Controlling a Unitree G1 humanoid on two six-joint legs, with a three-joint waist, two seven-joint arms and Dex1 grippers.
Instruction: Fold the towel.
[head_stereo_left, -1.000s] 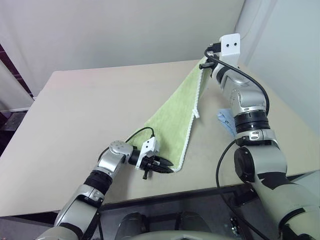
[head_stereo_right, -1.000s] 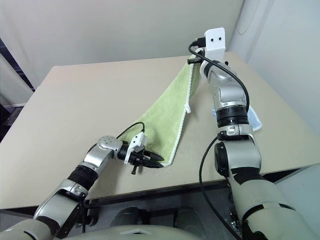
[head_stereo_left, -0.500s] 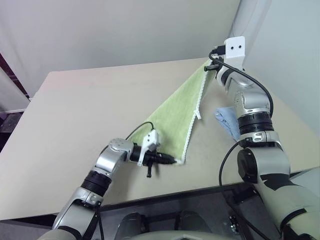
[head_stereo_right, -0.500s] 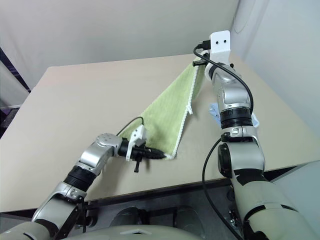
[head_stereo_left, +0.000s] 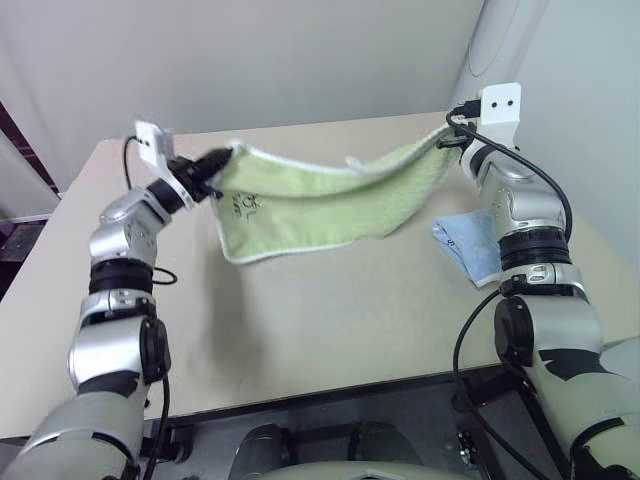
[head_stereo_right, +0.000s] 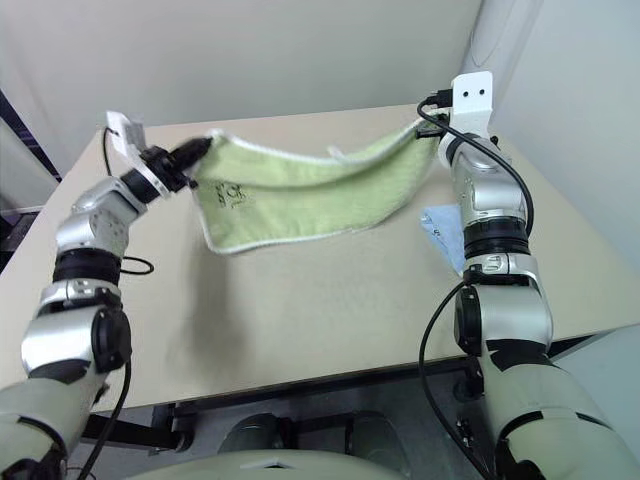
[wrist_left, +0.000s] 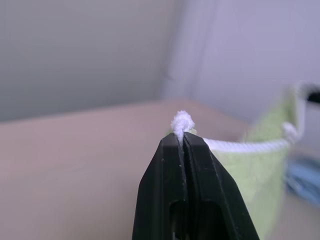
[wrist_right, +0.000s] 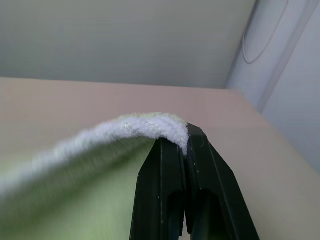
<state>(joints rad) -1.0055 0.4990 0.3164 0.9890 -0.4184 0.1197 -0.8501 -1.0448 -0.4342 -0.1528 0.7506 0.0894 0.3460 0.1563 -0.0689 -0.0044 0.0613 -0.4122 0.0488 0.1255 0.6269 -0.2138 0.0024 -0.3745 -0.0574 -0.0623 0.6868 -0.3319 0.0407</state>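
The light green towel (head_stereo_left: 320, 205) with white corded edging hangs in the air above the table, stretched between my two grippers and sagging in the middle. Dark embroidered marks (head_stereo_left: 246, 204) show near its left end. My left gripper (head_stereo_left: 218, 160) is shut on the left corner, where the white cord (wrist_left: 182, 121) sticks out past its fingertips. My right gripper (head_stereo_left: 447, 141) is shut on the right corner, with the white edging (wrist_right: 150, 127) pinched between its fingers.
A smaller light blue cloth (head_stereo_left: 472, 247) lies crumpled on the beige table (head_stereo_left: 330, 320) below my right arm. A pale wall stands behind the table's far edge, with a white column at the right corner.
My left gripper has swung up and to the left from the table's near side, carrying the towel's corner. The towel has lifted off the table and now spans the two grippers. My right gripper shifted slightly right.
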